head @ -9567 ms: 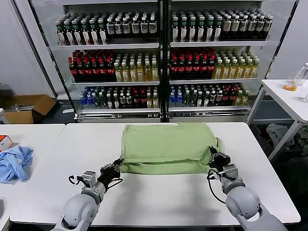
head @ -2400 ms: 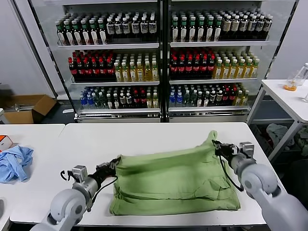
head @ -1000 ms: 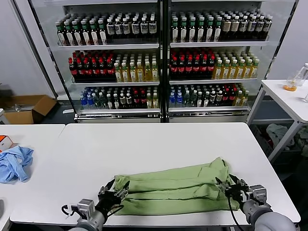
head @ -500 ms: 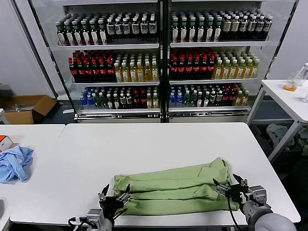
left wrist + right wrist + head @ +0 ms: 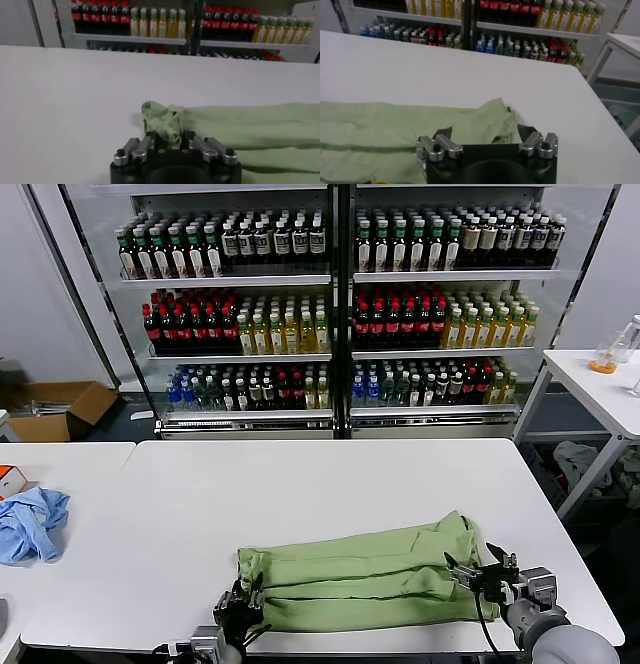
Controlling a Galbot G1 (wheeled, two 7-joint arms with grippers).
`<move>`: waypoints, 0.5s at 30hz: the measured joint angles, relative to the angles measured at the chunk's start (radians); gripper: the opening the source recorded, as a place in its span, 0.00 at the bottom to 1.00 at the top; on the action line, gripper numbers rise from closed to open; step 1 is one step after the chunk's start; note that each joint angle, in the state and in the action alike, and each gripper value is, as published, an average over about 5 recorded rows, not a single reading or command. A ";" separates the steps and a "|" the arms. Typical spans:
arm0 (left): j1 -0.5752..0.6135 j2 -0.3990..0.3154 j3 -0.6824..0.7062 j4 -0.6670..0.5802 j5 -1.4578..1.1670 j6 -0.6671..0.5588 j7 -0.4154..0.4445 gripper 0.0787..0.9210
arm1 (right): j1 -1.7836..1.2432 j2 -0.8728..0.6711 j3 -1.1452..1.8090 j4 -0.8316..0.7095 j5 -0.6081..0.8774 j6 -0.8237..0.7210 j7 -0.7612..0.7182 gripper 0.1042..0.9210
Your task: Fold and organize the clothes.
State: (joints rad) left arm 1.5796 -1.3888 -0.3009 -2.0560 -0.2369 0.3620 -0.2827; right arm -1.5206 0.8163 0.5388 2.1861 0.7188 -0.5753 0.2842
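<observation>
My left gripper (image 5: 240,608) is closing on the light green cotton shirt (image 5: 365,572); my right gripper (image 5: 487,574) stands spread beside it. Long band done, crosswise folds remain.

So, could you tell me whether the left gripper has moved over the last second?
Yes. The left gripper has slid slightly right along the table's near edge, onto the green shirt's left end, and is now closing on the cloth there.

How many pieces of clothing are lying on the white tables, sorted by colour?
Light green shirt: 1
Light blue garment: 1
Total: 2
</observation>
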 measured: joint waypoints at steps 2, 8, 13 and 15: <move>0.003 0.000 -0.005 -0.001 -0.006 -0.001 0.005 0.19 | 0.003 0.000 -0.001 0.000 0.002 0.001 0.002 0.88; -0.003 0.008 -0.029 -0.007 -0.037 -0.002 0.025 0.03 | 0.015 -0.005 -0.003 0.004 0.011 0.002 0.009 0.88; -0.007 0.032 -0.080 -0.020 -0.079 0.006 0.044 0.02 | 0.026 -0.009 -0.006 0.010 0.020 0.002 0.014 0.88; -0.006 0.047 -0.113 -0.022 -0.102 0.009 0.052 0.02 | 0.031 -0.011 -0.009 0.010 0.023 0.002 0.014 0.88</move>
State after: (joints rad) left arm 1.5737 -1.3423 -0.4137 -2.0779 -0.3388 0.3706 -0.2309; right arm -1.4892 0.8057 0.5297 2.1960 0.7413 -0.5730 0.2987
